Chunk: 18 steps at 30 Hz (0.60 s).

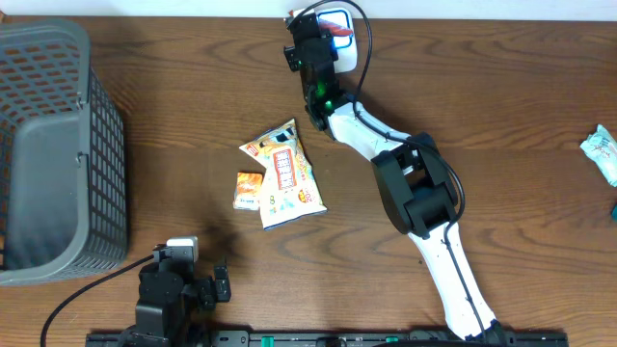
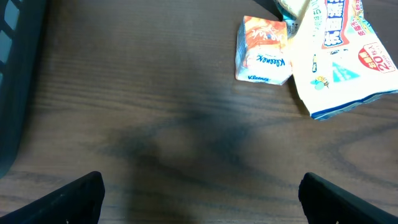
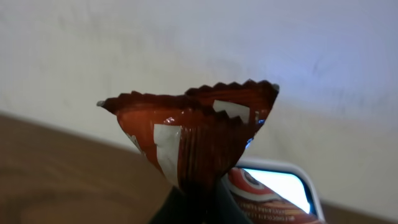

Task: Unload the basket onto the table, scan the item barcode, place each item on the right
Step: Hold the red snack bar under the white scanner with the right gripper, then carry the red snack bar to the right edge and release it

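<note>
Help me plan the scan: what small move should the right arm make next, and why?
Probably tilt the red-brown packet down toward the scanner. The right gripper is shut on its lower end, holding it upright, with the scanner's lit window just below and behind it.

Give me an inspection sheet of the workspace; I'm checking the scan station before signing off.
Surface: wooden table, dark grain.
Job's things: brown-red wrapper held up close to the lit scanner at the far edge.
Clutter: snack bags and tissue pack mid-table; grey basket at the left; teal packet at the right edge.
Grippers: left gripper open, empty, over bare wood; right gripper shut on the wrapper.
Cables: black cable trailing from the left arm; arm cable looping by the right wrist.
Surroundings: pale wall behind the table.
</note>
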Available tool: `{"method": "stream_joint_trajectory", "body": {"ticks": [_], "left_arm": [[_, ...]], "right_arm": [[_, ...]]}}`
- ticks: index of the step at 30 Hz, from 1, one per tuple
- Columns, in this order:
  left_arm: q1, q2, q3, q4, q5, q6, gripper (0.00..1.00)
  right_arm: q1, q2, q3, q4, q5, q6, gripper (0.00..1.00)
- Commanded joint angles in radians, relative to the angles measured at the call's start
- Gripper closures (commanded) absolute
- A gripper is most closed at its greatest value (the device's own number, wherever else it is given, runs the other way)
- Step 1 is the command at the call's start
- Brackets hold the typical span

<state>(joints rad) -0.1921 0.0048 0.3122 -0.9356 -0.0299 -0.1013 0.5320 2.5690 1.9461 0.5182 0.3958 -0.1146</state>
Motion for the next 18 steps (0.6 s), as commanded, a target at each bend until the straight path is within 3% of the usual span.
{"method": "stream_joint_trajectory", "body": {"ticks": [1, 12, 18], "left_arm": [[-0.003, -0.001, 0.001, -0.006, -0.008, -0.001, 0.0], [-0.003, -0.001, 0.001, -0.006, -0.008, -0.001, 0.0], [-0.003, -0.001, 0.001, -0.006, -0.008, -0.001, 0.0]], "right_arm": [[0.003, 0.007, 0.019, 0.036, -0.01, -0.044, 0.99], [-0.027, 0.008, 0.019, 0.019, 0.0, -0.082, 0.99], [-0.026, -0.05, 0.019, -0.041, 0.227, -0.143, 0.99]]}}
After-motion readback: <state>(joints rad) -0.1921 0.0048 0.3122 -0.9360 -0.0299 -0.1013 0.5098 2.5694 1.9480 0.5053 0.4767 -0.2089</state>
